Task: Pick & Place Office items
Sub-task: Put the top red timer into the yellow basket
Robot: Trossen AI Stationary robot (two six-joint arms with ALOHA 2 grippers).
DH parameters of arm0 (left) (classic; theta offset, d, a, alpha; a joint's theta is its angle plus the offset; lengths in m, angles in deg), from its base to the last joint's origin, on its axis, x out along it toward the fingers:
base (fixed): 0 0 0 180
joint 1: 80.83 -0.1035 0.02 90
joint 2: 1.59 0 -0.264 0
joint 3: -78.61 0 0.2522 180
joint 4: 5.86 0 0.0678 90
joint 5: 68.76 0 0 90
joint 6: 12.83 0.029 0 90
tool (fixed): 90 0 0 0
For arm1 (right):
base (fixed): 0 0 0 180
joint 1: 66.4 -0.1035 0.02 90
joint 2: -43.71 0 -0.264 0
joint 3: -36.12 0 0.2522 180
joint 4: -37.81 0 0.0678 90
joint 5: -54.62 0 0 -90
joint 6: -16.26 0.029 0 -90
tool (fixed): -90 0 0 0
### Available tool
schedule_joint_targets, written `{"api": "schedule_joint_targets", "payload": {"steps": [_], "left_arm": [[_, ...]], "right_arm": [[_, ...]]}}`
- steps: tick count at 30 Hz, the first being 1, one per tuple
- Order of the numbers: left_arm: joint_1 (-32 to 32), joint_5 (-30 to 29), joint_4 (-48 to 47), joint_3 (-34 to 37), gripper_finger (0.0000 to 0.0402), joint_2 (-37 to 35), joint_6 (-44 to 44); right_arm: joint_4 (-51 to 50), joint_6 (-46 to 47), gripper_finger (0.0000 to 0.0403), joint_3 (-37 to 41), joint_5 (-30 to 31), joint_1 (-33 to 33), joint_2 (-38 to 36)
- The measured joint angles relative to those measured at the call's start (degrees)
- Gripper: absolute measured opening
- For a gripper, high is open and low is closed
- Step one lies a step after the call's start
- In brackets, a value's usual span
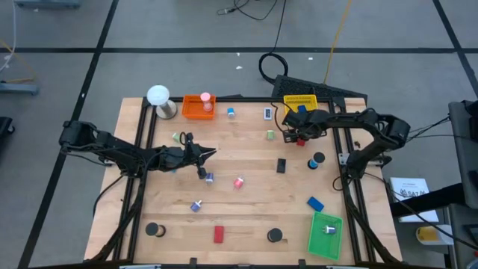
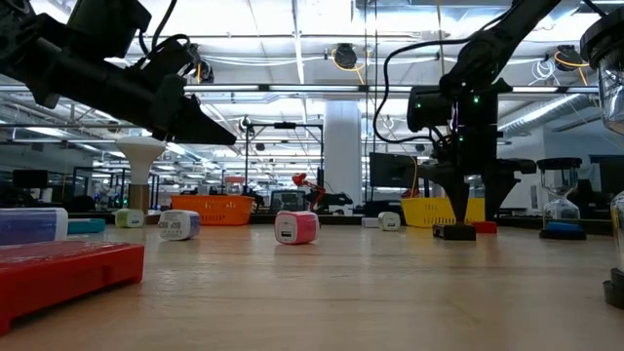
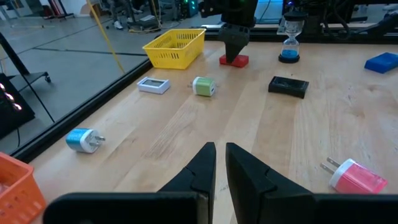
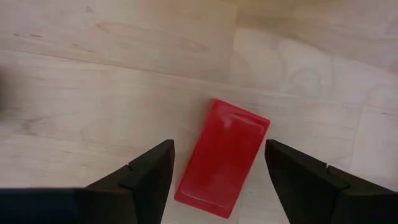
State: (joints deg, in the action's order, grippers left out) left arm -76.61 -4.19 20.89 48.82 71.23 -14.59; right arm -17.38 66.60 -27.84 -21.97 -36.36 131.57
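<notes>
Two tools are working over the table. Right tool is hovering directly above a red block, its fingers standing wide on either side of the block and not touching it. In the high view this block is lying flat on the wood just beside the yellow tray, near the table's far right corner. Left tool is waiting near the table's middle left, its fingers drawn narrow and holding nothing.

Handling judgement: the red block is appearing rigid, light and smooth-faced, with rounded corners, so it is likely resisting a firm pinch without deforming but could slip on glossy surfaces. Its long axis is lying slightly off square to the line between the fingers. Gripping across the two long side faces, at mid-length, is looking most secure; a grip near one end is risking the block pivoting out.
</notes>
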Motion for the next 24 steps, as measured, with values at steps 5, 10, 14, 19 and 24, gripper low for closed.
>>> {"api": "schedule_joint_targets", "payload": {"steps": [5, 10, 14, 19, 24], "left_arm": [[0.0, 0.0, 0.0, 0.0, 0.0042, 0.0, 0.0], [0.0, 0.0, 0.0, 0.0, 0.0042, 0.0, 0.0], [0.0, 0.0, 0.0, 0.0, 0.0042, 0.0, 0.0], [0.0, 0.0, 0.0, 0.0, 0.0042, 0.0, 0.0], [0.0, 0.0, 0.0, 0.0, 0.0042, 0.0, 0.0]], "right_arm": [[-0.5, 1.0, 0.024, 0.0, 0.0, 0.0, 0.0], [0.9, 1.3, 0.0225, 1.6, -0.2, 0.0, 0.0], [0.9, 1.0, 0.0204, 3.1, -0.6, 0.0, 0.0], [1.3, -1.6, 0.0169, 3.3, -2.9, 0.0, -0.3], [-0.3, -5.0, 0.0149, 2.0, -5.3, 0.0, -1.3]]}}
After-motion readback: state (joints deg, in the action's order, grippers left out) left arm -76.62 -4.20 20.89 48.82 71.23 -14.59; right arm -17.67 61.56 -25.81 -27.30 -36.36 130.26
